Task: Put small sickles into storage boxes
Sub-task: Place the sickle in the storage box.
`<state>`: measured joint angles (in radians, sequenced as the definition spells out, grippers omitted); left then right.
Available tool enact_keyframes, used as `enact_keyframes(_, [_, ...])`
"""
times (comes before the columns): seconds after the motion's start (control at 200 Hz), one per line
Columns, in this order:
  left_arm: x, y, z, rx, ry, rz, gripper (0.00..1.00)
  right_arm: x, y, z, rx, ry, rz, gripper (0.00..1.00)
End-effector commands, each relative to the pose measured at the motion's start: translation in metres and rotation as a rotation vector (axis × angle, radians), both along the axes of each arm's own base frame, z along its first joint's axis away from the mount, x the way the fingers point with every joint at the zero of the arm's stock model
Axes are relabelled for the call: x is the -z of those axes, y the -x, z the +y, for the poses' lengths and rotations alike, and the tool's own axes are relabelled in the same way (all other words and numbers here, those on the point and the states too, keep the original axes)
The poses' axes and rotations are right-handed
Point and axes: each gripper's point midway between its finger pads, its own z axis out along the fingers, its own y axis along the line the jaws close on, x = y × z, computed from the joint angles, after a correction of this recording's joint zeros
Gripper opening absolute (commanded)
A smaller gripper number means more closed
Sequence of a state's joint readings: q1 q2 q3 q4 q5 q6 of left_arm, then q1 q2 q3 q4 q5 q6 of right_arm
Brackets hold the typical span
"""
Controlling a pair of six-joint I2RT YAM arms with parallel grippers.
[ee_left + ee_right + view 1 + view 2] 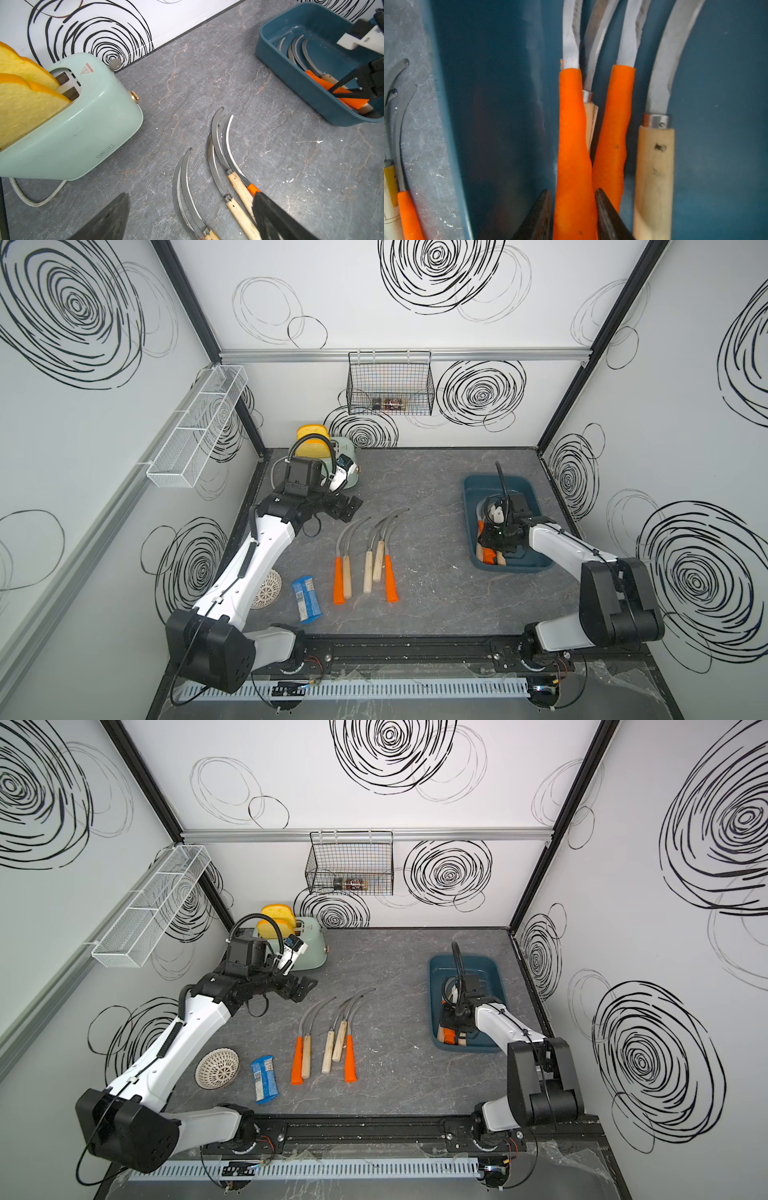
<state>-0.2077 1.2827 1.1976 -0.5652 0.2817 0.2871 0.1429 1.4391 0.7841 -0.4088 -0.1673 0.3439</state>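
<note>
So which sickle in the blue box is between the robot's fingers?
The orange-handled sickle closest to the tub wall: the right gripper straddles its handle. The second orange one and the wooden ones lie outside it.

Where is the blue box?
In both top views, the blue box sits at the right of the table, with the right gripper down inside it.

Sickles (328,1052) centre — toaster (311,946) behind-left, tub (492,971) right
</note>
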Motion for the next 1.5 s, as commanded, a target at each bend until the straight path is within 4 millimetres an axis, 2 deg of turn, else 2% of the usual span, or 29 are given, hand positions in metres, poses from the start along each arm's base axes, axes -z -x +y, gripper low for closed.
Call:
enact_keyframes(0.0, [-0.013,-0.001,0.000,-0.005,0.008,-0.057,0.96,-0.012,-0.002,0.001,-0.005,0.009,-0.025,0.41])
enact_keyframes(0.345, [-0.015,-0.002,0.000,-0.013,0.010,-0.055,0.96,-0.025,-0.003,0.001,-0.012,0.008,-0.051,0.39])
enact_keyframes(0.72, [-0.017,-0.003,-0.003,-0.005,0.016,-0.054,0.96,-0.023,0.000,0.006,-0.028,-0.018,-0.041,0.34])
enact_keyframes(0.861, [-0.018,-0.003,-0.003,-0.004,0.011,-0.059,0.96,-0.030,-0.002,0.006,-0.026,-0.021,-0.066,0.34])
enact_keyframes(1.051, [-0.013,-0.006,0.001,-0.026,0.006,-0.052,0.96,-0.049,-0.008,0.011,-0.033,-0.036,-0.125,0.33])
enact_keyframes(1.221, [-0.004,-0.007,0.006,-0.062,-0.005,-0.033,0.96,-0.078,-0.012,0.021,-0.073,-0.031,-0.213,0.33])
enact_keyframes(1.386, [0.002,-0.011,0.014,-0.105,-0.007,-0.013,0.96,-0.111,-0.013,0.048,-0.151,-0.051,-0.315,0.33])
enact_keyframes(1.496, [0.002,-0.013,0.019,-0.130,0.004,-0.009,0.96,-0.124,-0.009,0.072,-0.207,-0.055,-0.353,0.34])
